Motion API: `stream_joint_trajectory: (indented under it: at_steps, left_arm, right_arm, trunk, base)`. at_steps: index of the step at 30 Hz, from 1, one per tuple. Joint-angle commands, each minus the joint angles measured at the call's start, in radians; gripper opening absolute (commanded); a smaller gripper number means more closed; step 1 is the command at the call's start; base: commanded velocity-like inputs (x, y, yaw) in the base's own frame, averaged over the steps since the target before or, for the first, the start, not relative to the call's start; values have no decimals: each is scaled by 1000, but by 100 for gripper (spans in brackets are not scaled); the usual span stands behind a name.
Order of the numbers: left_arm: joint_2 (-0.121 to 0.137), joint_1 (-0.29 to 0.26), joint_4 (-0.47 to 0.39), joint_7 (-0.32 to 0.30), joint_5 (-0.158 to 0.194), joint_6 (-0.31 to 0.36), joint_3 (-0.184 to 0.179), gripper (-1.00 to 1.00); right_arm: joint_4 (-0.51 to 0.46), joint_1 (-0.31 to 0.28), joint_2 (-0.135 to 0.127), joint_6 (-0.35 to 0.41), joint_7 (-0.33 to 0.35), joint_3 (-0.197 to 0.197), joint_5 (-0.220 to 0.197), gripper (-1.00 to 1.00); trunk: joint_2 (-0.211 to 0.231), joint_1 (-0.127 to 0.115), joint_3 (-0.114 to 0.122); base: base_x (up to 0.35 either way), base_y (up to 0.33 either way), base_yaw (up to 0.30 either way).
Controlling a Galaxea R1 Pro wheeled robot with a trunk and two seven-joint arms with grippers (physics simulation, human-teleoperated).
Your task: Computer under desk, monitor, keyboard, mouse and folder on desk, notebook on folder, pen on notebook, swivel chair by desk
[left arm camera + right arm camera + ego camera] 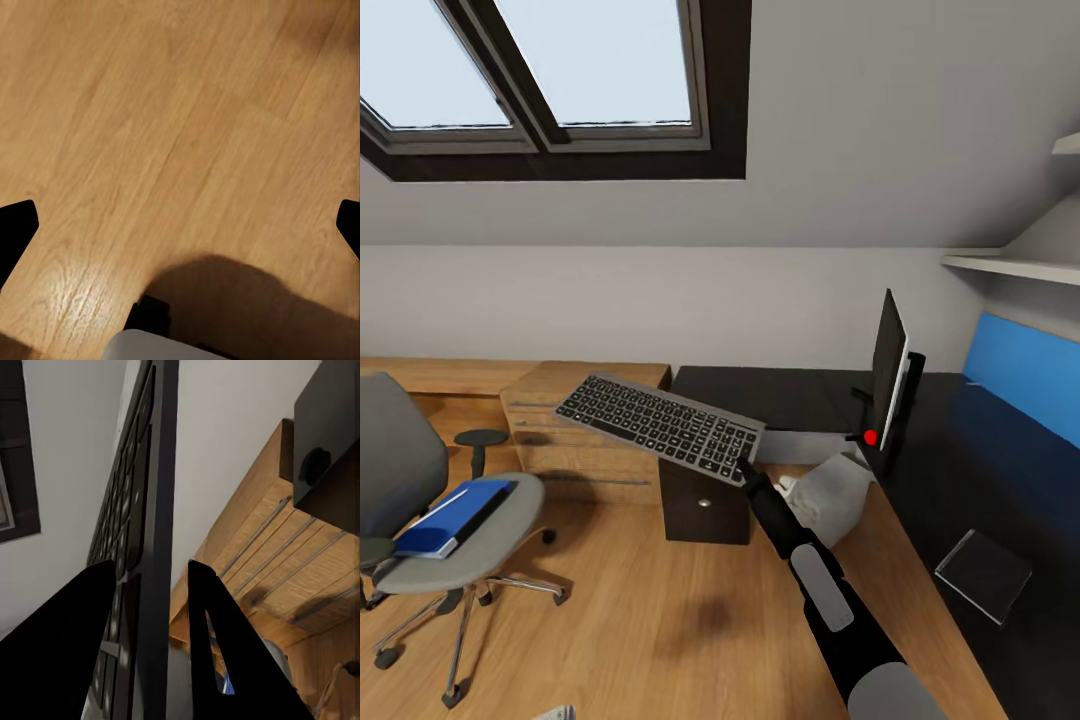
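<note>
The right gripper [744, 470] pinches the keyboard [660, 425] at one short end and holds it in the air, tilted, in front of the desk [950, 470] and well short of the monitor [888, 368] that stands on the desk. The keyboard looks slim, stiff and light; held by one end, it probably tends to swing, so a grip nearer the middle of a long edge would likely be steadier. The right wrist view shows what the head view hides: both fingers [225, 660] closed across the thin edge of the keyboard [154, 547]. The left wrist view shows the left gripper [180, 225] with fingertips spread wide over bare floor [165, 112]. The head view alone shows the folder [450, 515] on the chair [455, 545], off to the keyboard's left.
</note>
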Motion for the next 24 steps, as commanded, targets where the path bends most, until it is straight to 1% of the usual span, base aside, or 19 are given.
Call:
stream_joint_trajectory:
  at_steps: [1, 5, 8, 10, 11, 13, 14, 15, 16, 17, 20, 21, 23, 24]
  left_arm:
    - [1, 0, -2, 8, 8, 4, -8, 100]
    - [-1, 0, -2, 8, 8, 4, -8, 100]
    - [-4, 0, -3, 8, 7, -6, -8, 100]
    - [-8, 0, -1, 9, 5, -35, -8, 100]
    - [-9, 0, -1, 9, 5, -44, -8, 100]
    - [-16, 0, 0, 9, 4, -80, -7, 100]
    - [-17, 0, 0, 8, 3, -87, -8, 100]
    - [-21, 0, 0, 8, 3, -104, -8, 100]
    - [-24, 0, 0, 8, 3, -108, -8, 100]
    - [-28, 0, 0, 9, 2, -112, -8, 100]
    - [-32, 0, 0, 9, 2, -115, -8, 100]
    - [-35, 0, 0, 9, 1, -116, -8, 100]
    - [-37, 0, 0, 8, 1, -117, -8, 100]
    - [-37, 0, -1, 7, 1, -117, -8, 100]
  right_arm:
    - [-1, -1, 0, -17, -23, 0, -10, -100]
    - [2, -1, 0, -79, -50, 2, -9, -100]
    - [30, -1, 0, -152, -82, 5, -9, -100]
    - [46, -1, 0, -209, -118, 12, -8, -100]
    - [49, -1, 0, -224, -128, 16, -8, -100]
    - [55, -1, 0, -279, -165, 37, -9, -100]
    - [56, -1, 0, -291, -173, 42, -10, -100]
    - [65, -1, 0, -330, -193, 53, -12, -100]
    - [71, -1, 0, -342, -198, 55, -14, -100]
    - [78, -1, 0, -354, -203, 58, -30, -100]
    - [81, -1, 0, -360, -206, 60, -77, -100]
    - [83, -1, 0, -362, -206, 61, -123, -100]
    - [84, -1, 0, -371, -206, 61, -149, -100]
    - [85, -1, 0, -395, -206, 61, -158, -100]
  trunk:
    - [-1, 1, -1]
    - [-1, 1, -1]
    - [-1, 1, -1]
    - [-1, 1, -1]
    - [-1, 1, -1]
    - [-1, 1, -1]
    - [-1, 1, -1]
    - [-1, 1, -1]
    - [-1, 1, -1]
    - [-1, 1, -1]
    - [-1, 1, -1]
    - [-1, 1, -1]
    - [-1, 1, -1]
    - [-1, 1, -1]
  base:
    - [320, 29, 0]
    - [320, 14, 0]
    - [321, 3, 0]
    - [256, 1, 0]
    - [174, 1, 0]
    - [91, 0, 0]
    - [57, 0, 0]
    - [23, 0, 0]
    - [15, 0, 0]
    - [6, 0, 0]
    - [58, 0, 0]
    - [234, 0, 0]
    - [278, 0, 0]
    - [307, 0, 0]
